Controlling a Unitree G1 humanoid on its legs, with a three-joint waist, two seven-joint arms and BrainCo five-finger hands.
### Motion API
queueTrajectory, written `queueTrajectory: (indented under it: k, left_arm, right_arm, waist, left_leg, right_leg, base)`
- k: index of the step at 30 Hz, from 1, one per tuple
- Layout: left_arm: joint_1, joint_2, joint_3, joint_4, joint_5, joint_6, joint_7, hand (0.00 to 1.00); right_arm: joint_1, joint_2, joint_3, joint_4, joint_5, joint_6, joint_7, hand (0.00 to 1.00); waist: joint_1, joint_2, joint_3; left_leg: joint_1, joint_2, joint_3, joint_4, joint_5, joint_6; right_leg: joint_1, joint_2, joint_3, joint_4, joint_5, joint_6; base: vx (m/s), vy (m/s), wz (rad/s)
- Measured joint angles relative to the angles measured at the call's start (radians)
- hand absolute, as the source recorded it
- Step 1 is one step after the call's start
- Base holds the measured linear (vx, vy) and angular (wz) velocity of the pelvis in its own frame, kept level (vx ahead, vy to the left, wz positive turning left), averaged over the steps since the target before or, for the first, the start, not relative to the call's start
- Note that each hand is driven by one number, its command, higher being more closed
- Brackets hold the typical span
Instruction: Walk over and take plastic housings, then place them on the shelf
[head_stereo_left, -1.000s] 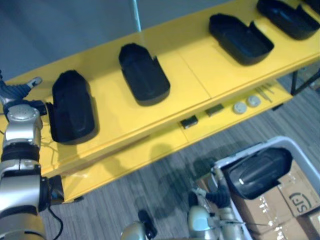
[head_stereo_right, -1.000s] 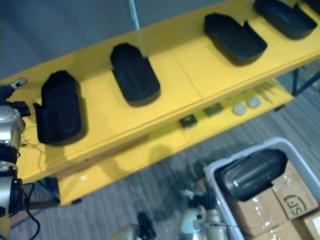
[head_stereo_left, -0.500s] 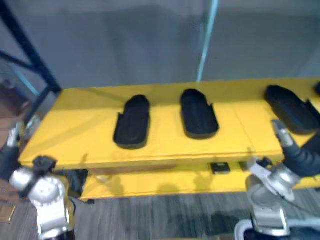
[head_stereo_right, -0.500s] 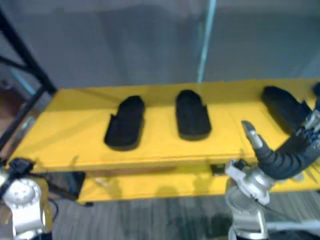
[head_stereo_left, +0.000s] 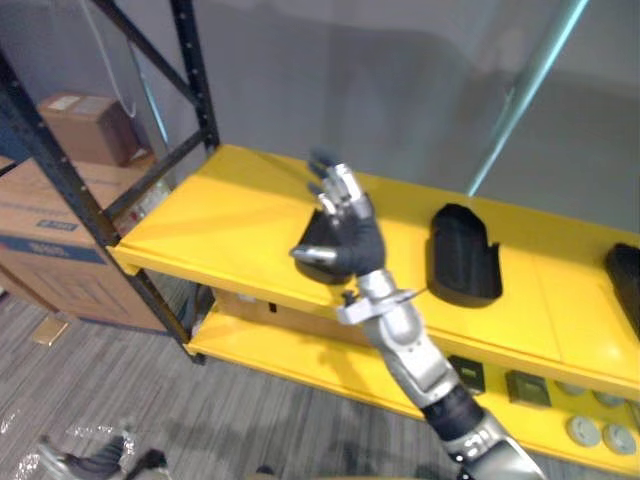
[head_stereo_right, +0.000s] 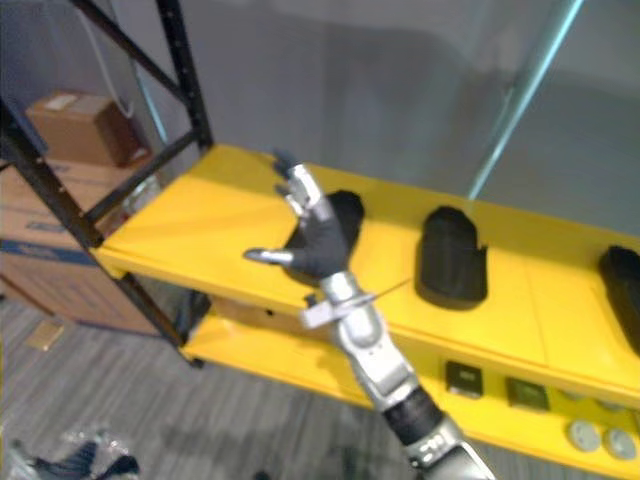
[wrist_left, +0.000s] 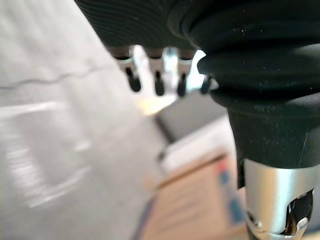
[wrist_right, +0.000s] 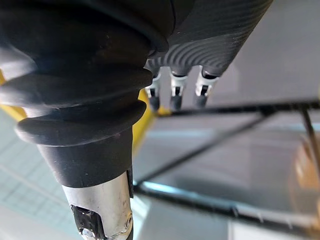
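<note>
The left robot hand (wrist_left: 158, 75) hangs with straight fingers, holding nothing. The right robot hand (head_stereo_left: 347, 238) is raised in front of the yellow shelf (head_stereo_left: 225, 225), fingers spread wide and thumb out, also empty. Three black plastic housings lie on the upper shelf level: the first housing (head_stereo_right: 347, 208) directly behind the right robot hand and partly hidden by it, the second housing (head_stereo_left: 463, 255) beside it, and the third housing (head_stereo_left: 626, 278) at the edge of view. Small parts (head_stereo_left: 466, 374) lie on the lower level. Cardboard boxes (head_stereo_left: 48, 240) stand beyond the black upright (head_stereo_left: 192, 70).
</note>
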Motion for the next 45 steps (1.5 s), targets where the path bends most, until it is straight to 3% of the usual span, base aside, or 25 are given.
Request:
queueTrajectory:
  k: [2,5,8,11,17,22,25,29,33,39,45]
  left_arm:
    - [0.010,-0.003,-0.025,0.105,-0.021,0.016,-0.116,0.00]
    - [0.010,-0.013,-0.060,0.203,-0.069,0.023,-0.221,0.00]
    - [0.011,-0.019,-0.101,0.255,-0.102,0.024,-0.272,0.00]
    - [0.012,-0.021,-0.117,0.280,-0.133,0.018,-0.303,0.00]
    - [0.020,-0.012,-0.177,0.289,-0.182,0.001,-0.361,0.00]
    - [0.018,-0.005,-0.218,0.286,-0.208,0.001,-0.414,0.00]
    - [0.009,0.005,-0.264,0.280,-0.272,0.006,-0.495,0.00]
    - [0.001,0.006,-0.317,0.258,-0.319,0.026,-0.570,0.00]
    - [-0.013,0.021,-0.350,0.249,-0.326,0.041,-0.607,0.00]
    - [-0.040,0.030,-0.382,0.242,-0.333,0.038,-0.628,0.00]
    - [-0.040,0.038,-0.412,0.235,-0.363,0.033,-0.636,0.00]
  right_arm:
    - [-0.030,0.037,0.060,0.066,-0.001,0.018,0.020,0.00]
    - [-0.040,0.078,0.132,0.141,-0.001,0.047,0.027,0.00]
    - [-0.044,0.109,0.193,0.206,-0.005,0.069,0.011,0.00]
    - [-0.051,0.166,0.233,0.303,-0.049,0.091,-0.058,0.00]
    - [-0.081,0.194,0.221,0.427,-0.143,0.093,-0.229,0.00]
    - [-0.099,0.192,0.159,0.460,-0.204,0.093,-0.303,0.00]
    - [-0.151,0.183,0.109,0.461,-0.228,0.093,-0.327,0.00]
    - [-0.220,0.173,0.038,0.457,-0.248,0.094,-0.331,0.00]
    - [-0.249,0.168,0.013,0.452,-0.258,0.114,-0.318,0.00]
    - [-0.282,0.165,0.010,0.445,-0.261,0.149,-0.291,0.00]
    - [-0.284,0.165,0.018,0.445,-0.260,0.192,-0.248,0.00]
  waist:
    - [0.003,0.004,0.003]
    - [0.010,0.013,0.008]
    - [0.024,0.026,0.017]
    - [0.029,0.044,0.029]
    - [0.052,0.065,0.068]
    - [0.069,0.083,0.108]
    - [0.077,0.101,0.140]
    - [0.077,0.138,0.192]
    - [0.075,0.151,0.229]
    - [0.065,0.181,0.276]
    - [0.055,0.189,0.298]
  left_leg:
    - [-0.009,-0.009,0.000,0.009,0.001,0.002]
    - [-0.012,-0.008,-0.001,0.018,0.001,0.002]
    - [-0.013,-0.006,-0.004,0.027,0.000,0.002]
    - [-0.023,-0.007,-0.021,0.033,0.002,-0.001]
    - [-0.049,-0.006,-0.056,0.033,0.027,-0.007]
    - [-0.072,-0.002,-0.064,0.048,0.034,-0.006]
    - [-0.092,0.000,-0.082,0.060,0.036,-0.007]
    - [-0.119,0.003,-0.085,0.086,0.036,-0.007]
    - [-0.134,0.006,-0.084,0.106,0.034,-0.006]
    - [-0.151,0.010,-0.085,0.133,0.033,-0.006]
    - [-0.173,0.013,-0.082,0.149,0.031,-0.006]
  right_leg:
    - [-0.001,-0.008,0.000,-0.002,0.000,0.000]
    - [0.000,-0.007,0.000,-0.004,0.000,-0.001]
    - [0.007,-0.005,0.000,-0.009,-0.004,-0.004]
    - [0.009,-0.007,-0.004,-0.009,-0.014,-0.011]
    - [0.005,-0.005,-0.040,0.000,-0.033,-0.003]
    - [-0.006,-0.002,-0.053,0.006,-0.031,0.001]
    - [-0.020,0.000,-0.058,0.019,-0.030,0.003]
    - [-0.036,-0.001,-0.064,0.037,-0.034,0.000]
    - [-0.067,-0.013,-0.056,0.095,-0.063,0.000]
    - [-0.103,-0.032,-0.049,0.172,-0.098,-0.006]
    - [-0.147,-0.047,-0.036,0.229,-0.130,-0.010]
  base:
    - [-0.01,0.016,0.00]
    - [-0.01,-0.004,-0.01]
    - [-0.05,-0.023,0.00]
    - [-0.07,-0.024,0.12]
    - [-0.06,-0.030,0.16]
    - [-0.02,-0.016,0.09]
    - [-0.01,-0.011,0.10]
    - [-0.02,-0.003,0.07]
    - [-0.01,0.000,0.00]
    - [-0.05,-0.003,-0.01]
    - [-0.05,-0.013,-0.02]
